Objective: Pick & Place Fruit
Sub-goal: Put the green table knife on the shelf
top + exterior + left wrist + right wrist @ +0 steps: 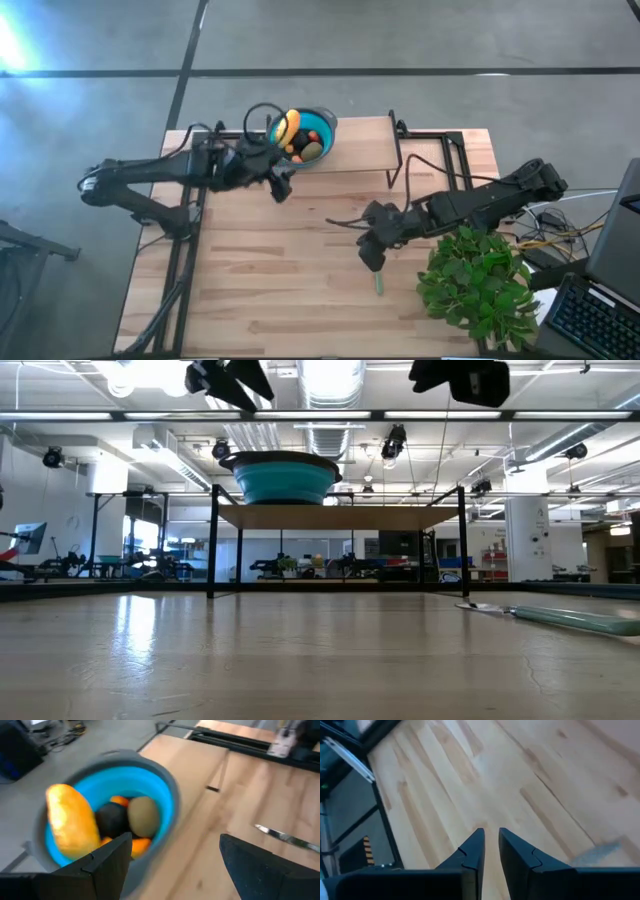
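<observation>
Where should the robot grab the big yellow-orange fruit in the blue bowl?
Probably by the upper end of the yellow-orange oblong fruit, coming from above. It leans against the blue bowl's wall and sticks up over the rim, clear of the fruit beside it. The open left gripper is nearest.

Two dark, near-black jointed arms, matte housings, rounded joint casings. Left arm [150, 180]: slim links, black cable loop arching over wrist. Right arm [480, 200]: bulkier elbow, thin dark cable trailing near wrist. Left tool [172, 862]: two broad, flat black fingers [107, 865], angular edges. Right tool [490, 852]: two tapered black fingers, stepped notch along inner faces.
</observation>
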Robot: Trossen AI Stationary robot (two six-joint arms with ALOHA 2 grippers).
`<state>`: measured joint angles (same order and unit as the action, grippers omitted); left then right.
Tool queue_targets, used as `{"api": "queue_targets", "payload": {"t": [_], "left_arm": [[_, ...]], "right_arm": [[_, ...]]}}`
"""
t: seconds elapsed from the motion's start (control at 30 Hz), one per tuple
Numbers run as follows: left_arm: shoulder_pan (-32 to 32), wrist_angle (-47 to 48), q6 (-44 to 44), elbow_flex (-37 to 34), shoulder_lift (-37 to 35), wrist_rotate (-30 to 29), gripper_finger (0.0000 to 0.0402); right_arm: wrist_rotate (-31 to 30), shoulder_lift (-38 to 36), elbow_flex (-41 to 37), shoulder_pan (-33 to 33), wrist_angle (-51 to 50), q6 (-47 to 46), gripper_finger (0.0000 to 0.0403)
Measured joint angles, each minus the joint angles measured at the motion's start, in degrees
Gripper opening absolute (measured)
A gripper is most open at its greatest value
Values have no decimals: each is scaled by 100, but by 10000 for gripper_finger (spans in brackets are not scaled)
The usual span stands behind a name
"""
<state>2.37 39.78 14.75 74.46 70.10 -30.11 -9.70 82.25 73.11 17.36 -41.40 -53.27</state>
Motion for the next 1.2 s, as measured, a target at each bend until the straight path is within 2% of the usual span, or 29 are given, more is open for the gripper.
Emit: {"api": "queue_targets", "payload": {"t": [0.23,0.4,0.7,0.97,1.2], "left_arm": [[-929,-127,568,-711,-486,-311,305],[-1454,-522,828,-1309,-831,-382,305],[-1981,-1440,788,-2377,-1248,-367,305],[-2218,-1639,896,-2759,-1500,382,305],[-2408,-1624,921,-2897,-1698,416,305]], "right_arm": [[-10,312,278,234,-779,-932,61],[-2,499,250,419,-1070,-1750,50],[122,926,242,520,-1395,-2887,42],[479,1363,242,531,-1367,-3648,74],[990,1658,233,538,-1371,-4138,127]]}}
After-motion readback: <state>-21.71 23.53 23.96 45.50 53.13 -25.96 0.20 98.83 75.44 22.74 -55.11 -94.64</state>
